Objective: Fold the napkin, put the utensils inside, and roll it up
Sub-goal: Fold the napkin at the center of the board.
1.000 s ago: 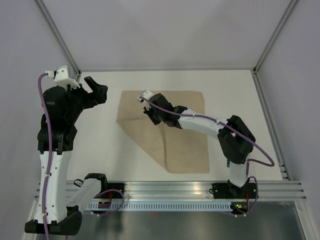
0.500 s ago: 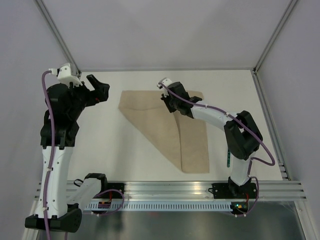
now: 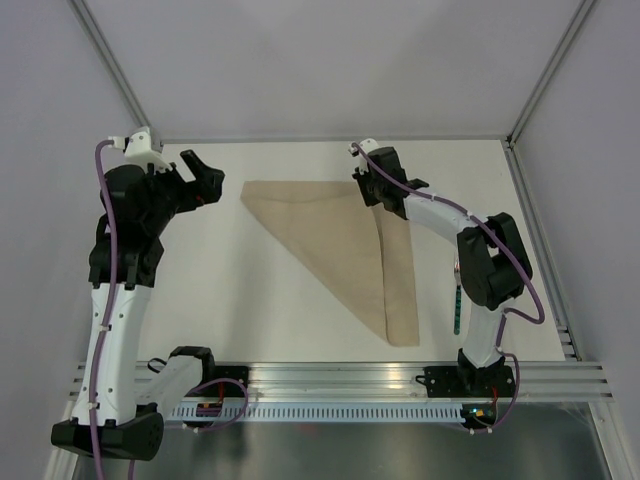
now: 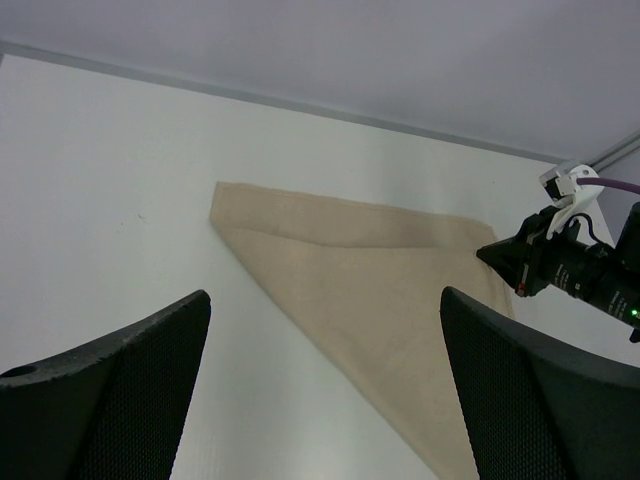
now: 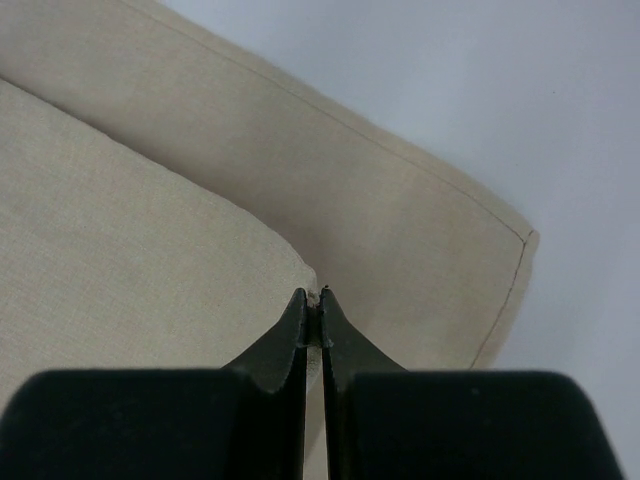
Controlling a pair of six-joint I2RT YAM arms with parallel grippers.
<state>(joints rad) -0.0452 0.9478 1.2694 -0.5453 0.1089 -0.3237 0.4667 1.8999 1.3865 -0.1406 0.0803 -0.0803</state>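
Right end effector [image 5: 312, 295]: jaws together, clamped on a corner of the napkin [image 5: 150, 250], upper layer. The lower layer's corner shows just beyond, at 2 o'clock in the wrist view. In the top view the napkin lies on the desk [image 3: 250, 290] folded to a triangle, spreading from the end effector toward 9 and 6 o'clock. Fork [image 3: 457, 300]: on the desk at 5 o'clock, apart from the cloth. Left end effector [image 3: 203, 172]: jaws wide apart, empty, at 9 o'clock of the napkin, not touching.
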